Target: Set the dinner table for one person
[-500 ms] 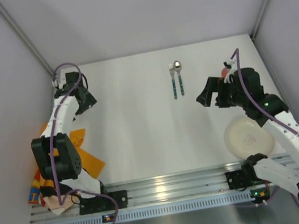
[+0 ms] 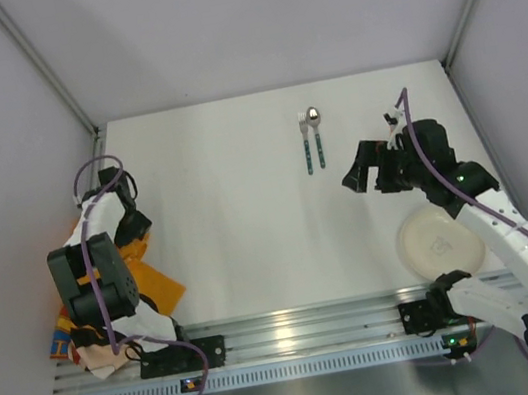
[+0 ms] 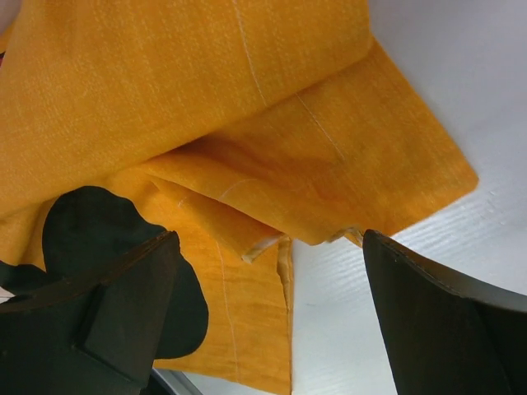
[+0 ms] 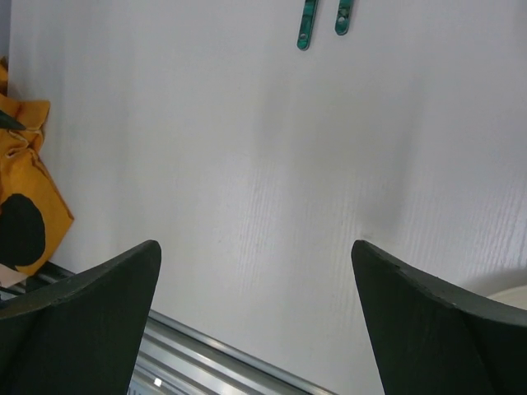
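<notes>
The dinner table [image 2: 238,222] is a wide white top with a silver rail [image 2: 287,335] along its near edge. A crumpled orange placemat [image 2: 163,287] lies at the near left. My left gripper [image 2: 129,223] hangs open just above it; in the left wrist view the folded orange cloth [image 3: 206,99] fills the frame and its edge lies between the spread fingers of the left gripper [image 3: 269,240]. My right gripper [image 2: 361,173] is open over bare table [image 4: 272,164], with nothing between its fingers [image 4: 99,313].
A fork [image 2: 306,145] and a spoon [image 2: 317,138] with green handles lie side by side at the far middle. A cream plate [image 2: 439,241] sits at the near right, beside the right arm. Grey walls close in the left, right and far sides.
The left arm has swung from the far left corner toward the near edge, down over the orange placemat. The right gripper has shifted slightly left.
</notes>
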You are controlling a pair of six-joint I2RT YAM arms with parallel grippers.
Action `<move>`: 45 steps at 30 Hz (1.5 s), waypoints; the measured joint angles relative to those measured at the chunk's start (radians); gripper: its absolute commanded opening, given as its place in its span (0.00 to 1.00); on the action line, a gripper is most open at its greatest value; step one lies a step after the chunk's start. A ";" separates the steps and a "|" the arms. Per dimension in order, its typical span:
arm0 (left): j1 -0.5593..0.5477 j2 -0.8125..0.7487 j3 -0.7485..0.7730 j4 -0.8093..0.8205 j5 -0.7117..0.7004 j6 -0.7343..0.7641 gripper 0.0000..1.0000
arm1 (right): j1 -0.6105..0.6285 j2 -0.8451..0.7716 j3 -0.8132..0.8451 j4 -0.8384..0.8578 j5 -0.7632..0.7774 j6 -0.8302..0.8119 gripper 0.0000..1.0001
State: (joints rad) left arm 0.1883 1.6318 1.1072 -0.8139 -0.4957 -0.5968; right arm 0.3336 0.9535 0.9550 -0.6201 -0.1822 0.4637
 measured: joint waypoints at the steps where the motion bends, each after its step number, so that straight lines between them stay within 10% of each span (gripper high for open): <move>1: 0.012 0.000 -0.008 0.011 0.001 0.008 0.97 | 0.002 0.008 0.000 -0.002 -0.002 0.000 1.00; 9: 0.037 0.064 -0.034 0.121 0.019 0.066 0.77 | 0.006 0.047 0.000 -0.003 -0.005 0.000 1.00; 13: 0.061 0.116 -0.032 0.172 0.027 0.086 0.28 | 0.006 0.057 0.000 -0.008 -0.005 0.001 1.00; 14: 0.068 0.122 -0.031 0.183 0.031 0.091 0.03 | 0.006 0.057 0.000 -0.010 -0.005 0.001 1.00; 25: 0.053 0.117 0.008 0.160 0.140 0.031 0.00 | 0.006 0.013 -0.002 -0.022 0.032 -0.001 1.00; 34: -0.455 0.113 0.282 0.143 0.258 -0.224 0.00 | 0.006 0.006 -0.002 -0.056 0.129 -0.058 1.00; 36: -0.552 0.120 0.317 0.185 0.311 -0.275 0.67 | 0.006 0.006 -0.002 -0.062 0.139 -0.069 1.00; 38: -0.613 0.156 0.358 0.225 0.375 -0.317 0.98 | 0.006 0.007 -0.001 -0.062 0.146 -0.078 1.00; 45: -0.698 0.299 0.491 0.254 0.464 -0.370 0.98 | 0.006 0.062 0.015 -0.058 0.119 -0.091 1.00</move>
State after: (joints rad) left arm -0.5102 1.9312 1.5978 -0.5594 -0.0315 -0.9668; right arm 0.3397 1.0157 0.9699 -0.6781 -0.0631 0.3729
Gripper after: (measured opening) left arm 0.983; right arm 0.996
